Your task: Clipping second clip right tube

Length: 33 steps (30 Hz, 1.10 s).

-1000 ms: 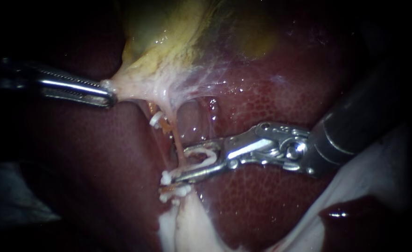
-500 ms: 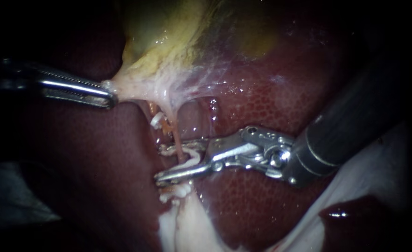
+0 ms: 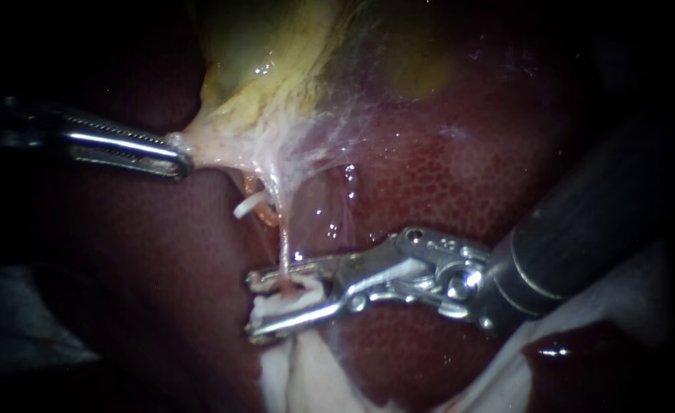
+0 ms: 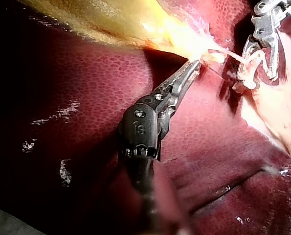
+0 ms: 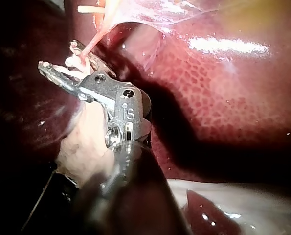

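Lower along the right tube (image 3: 282, 245) than half a second earlier, the right instrument (image 3: 251, 304) had slid toward the strand's base, against the dark red liver (image 3: 444, 176). Its jaws stood partly apart and astride the tube, with a white clip (image 3: 291, 294) carried between them and touched by both. The clip appeared seated but not yet squeezed closed, so the firing and the release seemingly remained. Whether another clip already sat on this tube beneath the jaws could not be told.

The left instrument (image 3: 183, 162) was clamped on the pale edge of the gallbladder (image 3: 276, 84), drawing it sideways so that the tube ran taut and straight down into the right instrument's jaws. A separate clip (image 3: 245, 205) showed on the neighbouring strand, well apart from the working jaws.

Every surface was wet and glistening, likely slick under metal. Room was tight: the jaws lay just beside pale tissue (image 3: 299, 375) below and close over the liver, while the left instrument was well clear.
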{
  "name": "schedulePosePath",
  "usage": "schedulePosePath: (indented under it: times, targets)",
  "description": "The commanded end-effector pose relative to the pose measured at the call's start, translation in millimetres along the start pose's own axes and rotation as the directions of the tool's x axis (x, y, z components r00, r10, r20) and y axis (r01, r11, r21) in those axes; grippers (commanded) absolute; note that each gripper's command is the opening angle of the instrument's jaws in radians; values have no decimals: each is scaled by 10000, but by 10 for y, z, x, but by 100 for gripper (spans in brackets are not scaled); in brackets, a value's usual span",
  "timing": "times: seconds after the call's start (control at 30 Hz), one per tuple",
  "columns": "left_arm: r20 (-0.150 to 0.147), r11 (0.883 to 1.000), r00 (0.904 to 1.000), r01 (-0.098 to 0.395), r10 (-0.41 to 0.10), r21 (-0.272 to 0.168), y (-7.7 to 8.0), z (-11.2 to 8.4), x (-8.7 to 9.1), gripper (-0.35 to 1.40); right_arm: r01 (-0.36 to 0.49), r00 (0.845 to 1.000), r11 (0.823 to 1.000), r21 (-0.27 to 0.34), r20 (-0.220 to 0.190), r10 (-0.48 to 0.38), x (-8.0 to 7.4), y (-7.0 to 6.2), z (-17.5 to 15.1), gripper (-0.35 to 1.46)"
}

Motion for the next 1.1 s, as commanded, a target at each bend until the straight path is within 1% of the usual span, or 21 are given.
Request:
schedulePosePath:
  times: [0.03,0.13,0.23,0.33,0.43,0.53,0.6,0.63,0.73,0.8,0.9,1.1]
  targets:
    - [0,10000,10000,-1,1,-2,0,0,0,-35,-52,10000,10000,-37,-14,52,1,0,0,41]
    - [0,10000,10000,-1,1,-2,0,0,0,-35,-230,9997,9996,-189,-125,228,5,0,-2,36]
    - [0,10000,10000,-1,1,-2,0,0,0,-35,-436,9989,9989,-196,-164,433,9,-1,-4,30]
    - [0,10000,10000,0,0,-1,0,0,0,-35,-559,9983,9983,-194,-173,555,10,-2,-4,22]
    - [0,10000,10000,-1,1,-1,0,0,0,-35,-793,9967,9967,-189,-185,789,9,-2,-5,4]
    - [0,10000,10000,-1,1,-2,0,0,0,-35,-1322,9910,9911,-184,-216,1318,9,-1,-6,-13]
    - [0,10000,10000,-1,1,-2,0,0,0,-35,-1615,9867,9867,-178,-233,1610,9,-1,-6,-31]
    - [0,10000,10000,-1,1,-2,0,0,0,-35,-1731,9847,9847,-176,-239,1727,9,0,-7,-35]
    - [0,10000,10000,0,0,-1,0,0,0,-35,-1960,9803,9804,-195,-310,1953,8,0,-8,-35]
    - [0,10000,10000,-1,1,-2,0,0,0,-35,-2080,9779,9775,-359,-304,2069,8,0,-9,-35]
    - [0,10000,10000,-1,1,-1,0,0,0,-35,-2080,9780,9772,-414,-233,2072,7,0,-11,-35]
    - [0,10000,10000,-1,1,-1,0,0,0,-35,-2187,9757,9749,-413,-235,2179,5,0,-11,-35]
